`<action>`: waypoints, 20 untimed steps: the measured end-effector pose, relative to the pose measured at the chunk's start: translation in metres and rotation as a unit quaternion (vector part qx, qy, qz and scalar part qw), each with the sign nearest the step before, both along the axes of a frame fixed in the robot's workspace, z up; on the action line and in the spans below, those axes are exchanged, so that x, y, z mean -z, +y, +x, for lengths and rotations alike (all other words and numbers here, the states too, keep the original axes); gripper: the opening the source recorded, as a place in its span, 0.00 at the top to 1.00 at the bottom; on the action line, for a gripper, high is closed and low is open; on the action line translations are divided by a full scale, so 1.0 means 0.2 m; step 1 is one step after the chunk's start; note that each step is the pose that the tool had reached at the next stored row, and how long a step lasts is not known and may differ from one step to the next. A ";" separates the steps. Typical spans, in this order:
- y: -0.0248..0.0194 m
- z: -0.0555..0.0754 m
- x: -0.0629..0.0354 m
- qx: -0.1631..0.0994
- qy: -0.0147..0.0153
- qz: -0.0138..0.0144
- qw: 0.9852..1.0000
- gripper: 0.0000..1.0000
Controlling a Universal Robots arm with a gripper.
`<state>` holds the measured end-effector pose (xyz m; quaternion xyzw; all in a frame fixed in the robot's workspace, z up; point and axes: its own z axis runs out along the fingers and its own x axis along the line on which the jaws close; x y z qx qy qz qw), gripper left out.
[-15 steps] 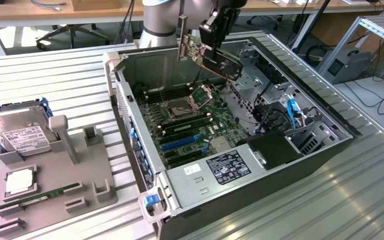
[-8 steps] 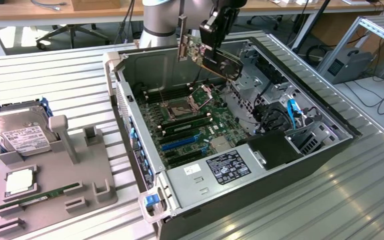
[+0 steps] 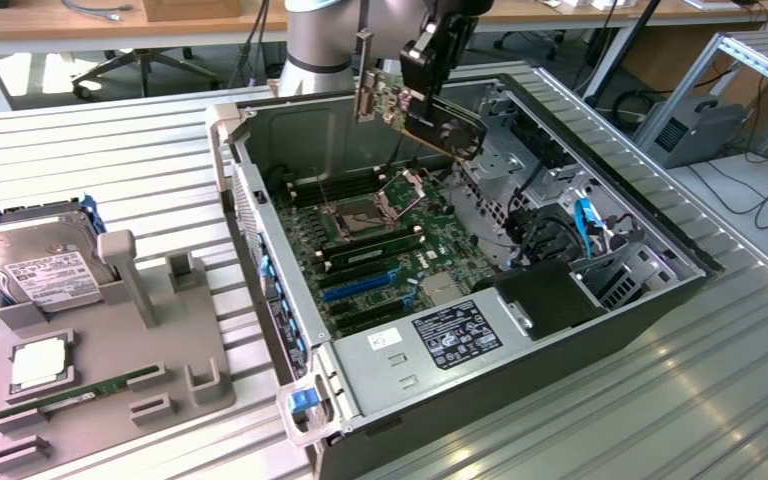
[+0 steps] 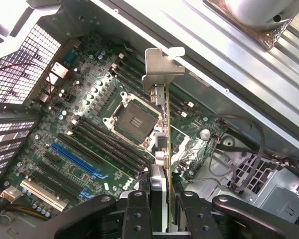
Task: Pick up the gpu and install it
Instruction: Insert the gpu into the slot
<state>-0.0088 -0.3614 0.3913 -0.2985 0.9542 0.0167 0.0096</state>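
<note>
The jaws are clamped on the graphics card [image 3: 424, 115], holding it tilted in the air above the open computer case [image 3: 678, 250], well clear of the motherboard [image 3: 384, 240]. In the wrist view the card [image 4: 163, 124] shows edge-on over the empty processor socket [image 4: 132, 118], with its silver bracket [image 4: 162, 69] at the far end. On the surface [image 3: 91, 130] to the exterior view's left, a grey tray [image 3: 157, 385] carries a hard drive [image 3: 37, 265] and a memory stick [image 3: 77, 392].

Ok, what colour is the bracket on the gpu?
Silver, bare metal. The bracket on the gpu shows best in the wrist view.
</note>
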 end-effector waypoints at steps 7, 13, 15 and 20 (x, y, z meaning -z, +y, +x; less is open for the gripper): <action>0.000 0.00 0.000 -0.007 0.000 0.000 1.000 0.73; 0.001 0.00 0.000 -0.013 0.000 0.000 1.000 0.73; 0.001 0.00 0.000 -0.016 0.000 0.000 1.000 0.73; 0.002 0.00 0.000 -0.023 0.000 0.000 1.000 0.73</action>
